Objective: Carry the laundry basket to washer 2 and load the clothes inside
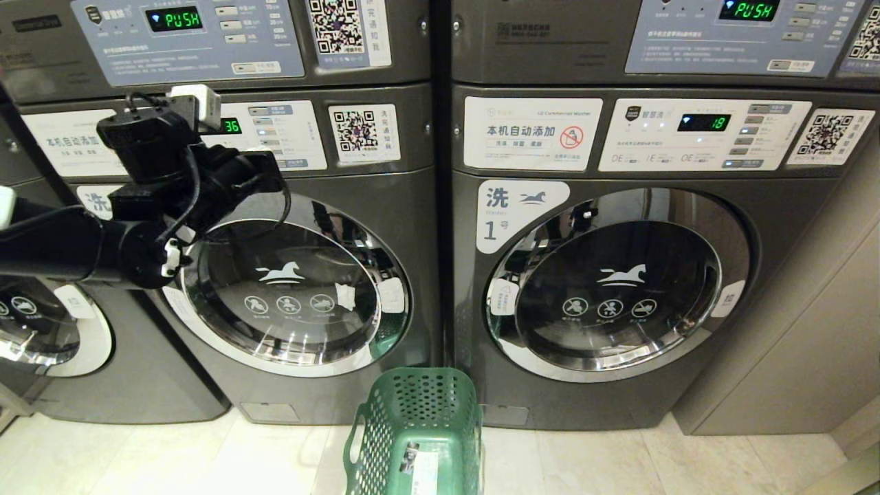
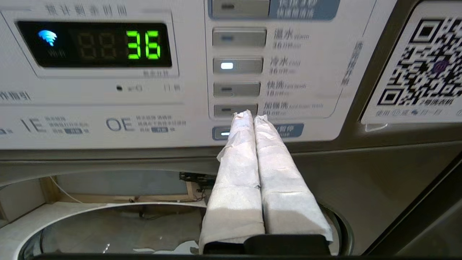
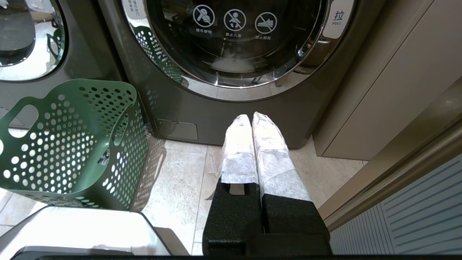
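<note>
Wrapped white fingers (image 2: 265, 169) fill the near part of the left wrist view, pressed flat together: the left pincer (image 2: 249, 115) is closed and nothing is held between them. Its tips are raised against the control panel (image 2: 108, 119) of washer 2 (image 1: 289, 275), right beside the lowest buttons (image 2: 235, 109), though contact cannot be confirmed. On the display (image 2: 142, 44) a green 36 is lit. Below the panel, the chrome-rimmed door (image 1: 292, 292) is seen shut.

Further out, the basket (image 1: 419, 433) is parked on the floor (image 1: 206, 454), just in front of the seam between washer 2 and washer 1 (image 1: 619, 289). Its visible part looks empty, and no clothes can be picked out in it. The right pincer (image 3: 248, 116) hangs low before washer 1, fingers likewise closed on nothing, seemingly idle.

By the look of it, carrying is done and loading likely too. Starting the cycle seems to be what is in hand.
</note>
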### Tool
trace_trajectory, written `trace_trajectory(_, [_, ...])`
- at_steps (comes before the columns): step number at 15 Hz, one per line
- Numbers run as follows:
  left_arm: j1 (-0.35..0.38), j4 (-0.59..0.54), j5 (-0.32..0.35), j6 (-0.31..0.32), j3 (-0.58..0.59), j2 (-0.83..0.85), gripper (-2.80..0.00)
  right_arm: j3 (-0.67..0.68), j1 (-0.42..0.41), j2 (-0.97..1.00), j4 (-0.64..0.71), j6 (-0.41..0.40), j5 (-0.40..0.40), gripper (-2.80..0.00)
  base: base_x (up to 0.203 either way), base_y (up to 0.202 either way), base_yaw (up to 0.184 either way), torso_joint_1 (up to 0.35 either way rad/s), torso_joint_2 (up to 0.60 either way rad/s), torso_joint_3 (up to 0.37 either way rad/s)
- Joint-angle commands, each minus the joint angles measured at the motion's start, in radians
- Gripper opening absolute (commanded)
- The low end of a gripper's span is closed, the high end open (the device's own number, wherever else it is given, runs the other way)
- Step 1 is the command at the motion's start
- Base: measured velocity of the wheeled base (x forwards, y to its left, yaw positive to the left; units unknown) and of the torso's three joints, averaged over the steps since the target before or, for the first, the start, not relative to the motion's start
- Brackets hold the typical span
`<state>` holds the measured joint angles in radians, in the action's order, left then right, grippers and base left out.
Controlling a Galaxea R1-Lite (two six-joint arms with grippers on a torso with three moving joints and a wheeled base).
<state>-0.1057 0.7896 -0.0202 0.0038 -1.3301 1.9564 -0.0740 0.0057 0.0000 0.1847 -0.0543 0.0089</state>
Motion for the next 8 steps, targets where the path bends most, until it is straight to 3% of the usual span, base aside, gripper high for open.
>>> trace_trajectory(1, [-0.001,0.031,-0.002,0.002,0.053,0.007,-2.8,0.0,0.0,0.002,0.001,-0.001,0.0,-2.8,0.0,0.0,0.0,0.0,0.0,0.0])
trace_trajectory(4, [0.0,0.096,-0.016,0.004,0.113,0.0,-2.8,0.0,0.0,0.002,0.001,-0.001,0.0,-2.8,0.0,0.0,0.0,0.0,0.0,0.0])
trace_trajectory(8, [0.0,0.097,-0.023,0.001,0.104,0.011,-2.8,0.0,0.0,0.002,0.001,-0.001,0.0,-2.8,0.0,0.0,0.0,0.0,0.0,0.0])
